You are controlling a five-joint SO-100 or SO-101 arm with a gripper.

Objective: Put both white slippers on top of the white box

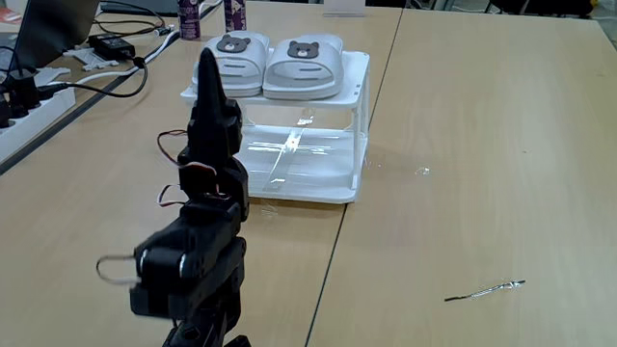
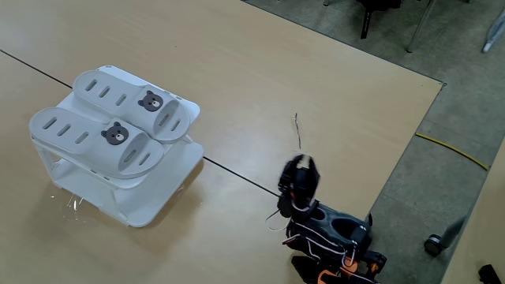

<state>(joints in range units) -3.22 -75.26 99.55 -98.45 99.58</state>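
1. Gripper (image 1: 206,60): black, pointing up, tip tapered to a single point in a fixed view; fingers look closed together with nothing between them; touching nothing; near the white box (image 1: 359,116) but apart from it.
2. White box: open-sided two-tier stand on the wooden table (image 1: 463,145); flat top, thin posts, glossy lower shelf.
3. White slippers (image 1: 304,66): off-white slides, brown bear faces on the straps; side by side and touching on the box top, one (image 2: 146,105), the other (image 2: 96,142).

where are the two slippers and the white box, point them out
left slipper (image 1: 234,64), a fixed view, on its strap below the bear face
right slipper (image 1: 305,66), a fixed view, on its strap
white box (image 2: 150,207), a fixed view, on its lower shelf edge
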